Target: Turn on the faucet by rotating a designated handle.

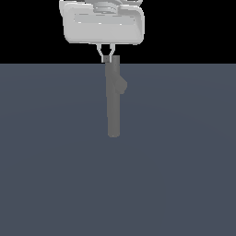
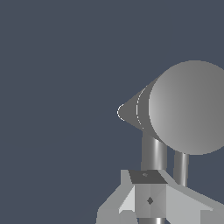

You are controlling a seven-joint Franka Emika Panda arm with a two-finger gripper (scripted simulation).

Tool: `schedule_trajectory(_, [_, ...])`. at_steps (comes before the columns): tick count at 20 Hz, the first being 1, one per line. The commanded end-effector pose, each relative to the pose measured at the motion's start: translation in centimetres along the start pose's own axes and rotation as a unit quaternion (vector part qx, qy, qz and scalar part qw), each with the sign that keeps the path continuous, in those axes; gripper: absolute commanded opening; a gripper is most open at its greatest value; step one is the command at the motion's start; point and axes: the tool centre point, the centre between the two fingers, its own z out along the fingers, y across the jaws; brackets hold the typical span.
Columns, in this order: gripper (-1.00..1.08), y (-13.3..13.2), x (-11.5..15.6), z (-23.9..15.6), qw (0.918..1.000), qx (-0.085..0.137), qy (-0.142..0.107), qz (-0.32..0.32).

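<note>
Right, the tool (image 1: 107, 59) hangs at the top of the faucet (image 1: 113, 99), upright mid-desk, fingers narrowly parted around the handle (image 2: 154, 153) — gripped or not, I cannot tell. Next: sweep it sideways.

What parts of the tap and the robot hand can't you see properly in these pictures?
- Exterior view: the handle cannot be told apart; the gripper sits at the faucet top, same grey.
- Exterior view: the gripper's body is cut off by the top edge.
- Wrist view: the faucet's cap hides the column below; two rods show under it, and which is the handle is unclear.
- Wrist view: the finger bases are cut off by the bottom edge.
</note>
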Motion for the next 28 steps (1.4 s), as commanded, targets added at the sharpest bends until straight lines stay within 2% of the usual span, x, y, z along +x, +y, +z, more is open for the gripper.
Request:
schedule_trajectory(1, [-1.00,3.0,-1.3,-0.2,0.9998,-0.001,-0.006,0.020])
schedule_trajectory(2, [-1.00,0.3,-0.2,0.0,1.0000,0.000,-0.001,0.000])
schedule_trajectory(13, [-1.00,7.0,1.0,-0.1,0.9998,-0.001,-0.006,0.020])
schedule_trajectory(14, [-1.00,7.0,1.0,-0.1,0.9998,-0.001,-0.006,0.020])
schedule_trajectory(15, [-1.00,3.5,0.3,0.0,0.9998,0.005,-0.016,-0.004])
schedule_trajectory(28, [-1.00,7.0,4.1,0.0,0.9999,0.001,-0.009,0.013])
